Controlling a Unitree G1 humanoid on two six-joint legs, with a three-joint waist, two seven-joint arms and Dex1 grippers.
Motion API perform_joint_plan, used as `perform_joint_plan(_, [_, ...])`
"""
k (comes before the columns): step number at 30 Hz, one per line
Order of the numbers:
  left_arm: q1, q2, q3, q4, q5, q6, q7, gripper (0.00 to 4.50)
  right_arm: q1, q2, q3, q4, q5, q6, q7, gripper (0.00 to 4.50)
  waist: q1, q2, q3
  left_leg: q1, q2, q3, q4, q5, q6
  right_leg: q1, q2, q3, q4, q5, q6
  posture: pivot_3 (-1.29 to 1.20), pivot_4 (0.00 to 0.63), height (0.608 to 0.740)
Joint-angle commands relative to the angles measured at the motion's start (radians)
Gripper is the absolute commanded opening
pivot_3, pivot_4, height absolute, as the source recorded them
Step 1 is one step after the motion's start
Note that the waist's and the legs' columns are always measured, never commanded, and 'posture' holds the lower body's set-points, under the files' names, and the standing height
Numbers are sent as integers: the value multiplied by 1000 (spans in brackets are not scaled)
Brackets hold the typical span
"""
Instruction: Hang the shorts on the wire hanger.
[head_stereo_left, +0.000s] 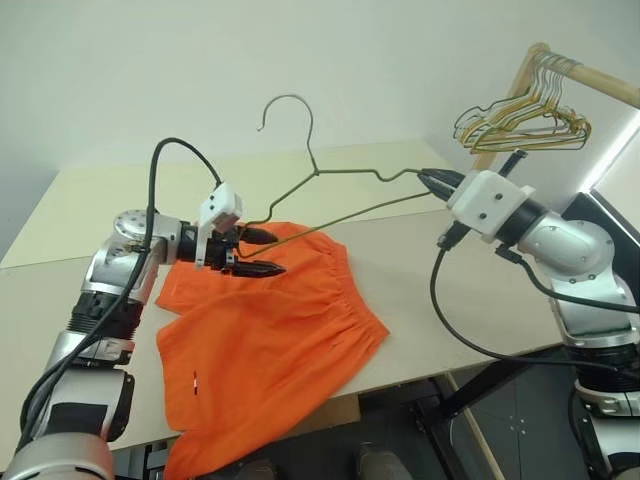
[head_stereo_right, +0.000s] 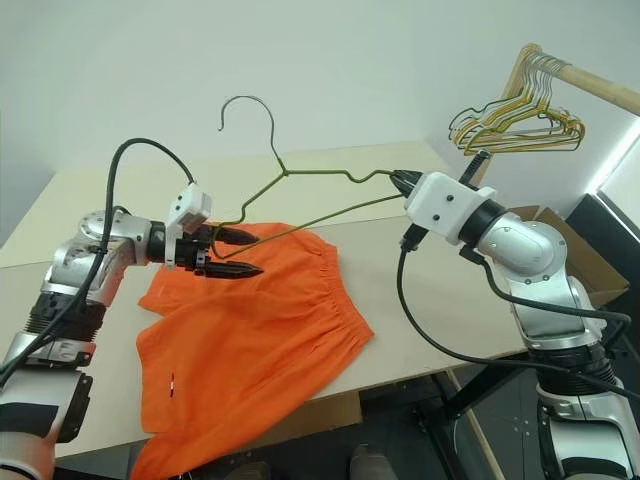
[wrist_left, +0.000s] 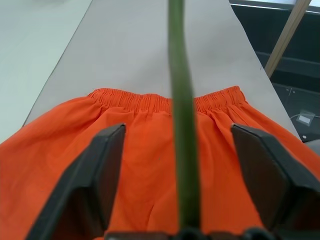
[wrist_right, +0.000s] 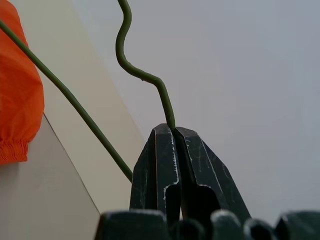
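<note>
The shorts (head_stereo_left: 265, 335) are bright orange soft cloth, spread flat on the pale table (head_stereo_left: 450, 290) with one leg drooping over its near edge. Their gathered elastic waistband lies along the side nearer the right arm.

Just above the cloth hovers the left gripper (head_stereo_left: 262, 252), its two black fingers parted. The lower bar of the wire hanger (head_stereo_left: 330, 222) passes between them, with a gap on each side. In the left wrist view that bar runs as a green line up the middle between the two dark fingers (wrist_left: 97, 185), with the orange cloth below and the waistband just past the fingertips.

The hanger is thin grey-olive wire, a triangular frame with a small hook rising at its top, held in the air over the table. Its far shoulder end is clenched in the right gripper (head_stereo_left: 432, 182); the right wrist view shows the wire pinched between the closed fingertips (wrist_right: 165, 145).

Beyond the right arm, a bunch of yellowish and dark hangers (head_stereo_left: 525, 122) hangs from a wooden rail (head_stereo_left: 590, 80), well clear of both jaws.
</note>
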Motion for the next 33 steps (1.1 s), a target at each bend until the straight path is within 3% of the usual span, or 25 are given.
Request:
perform_joint_plan(1, [-26,6,26,-15,-8,5,-8,2207,-11,-2,-42,-34,11,2,3,0,0,0,0,0,0,0,0,0,0,0,0,0,0,0,0,-93,0,740])
perform_joint_plan(7, [-22,11,30,-15,-7,2,-19,184,-3,-8,-42,-36,10,-4,18,0,0,0,0,0,0,0,0,0,0,0,0,0,1,0,0,-92,0,740])
perform_joint_plan(16, [-15,20,26,-30,15,-29,-15,45,17,-28,-42,-35,15,-31,61,0,0,0,0,0,0,0,1,0,0,0,0,0,2,0,0,-91,0,740])
perform_joint_plan(20, [-10,32,25,-34,21,-22,-18,0,62,-80,-34,-69,68,-18,171,1078,1,0,0,0,0,0,1,0,0,0,0,0,4,0,0,-87,0,740])
perform_joint_plan(29, [104,154,-27,-133,157,-159,-36,0,115,-212,-63,-175,312,223,429,4265,-2,0,0,4,0,0,2,0,0,1,-1,1,7,0,0,-66,0,740])
perform_joint_plan(30, [117,163,-29,-146,166,-173,-37,0,102,-221,-67,-184,360,274,455,4488,0,0,0,4,0,0,2,0,0,1,-1,1,7,0,0,-65,0,740])
perform_joint_plan(33, [141,174,-32,-187,174,-163,-35,0,-24,-279,7,-193,429,449,560,4488,5,0,0,4,0,0,2,0,1,1,-3,1,8,0,0,-67,0,740])
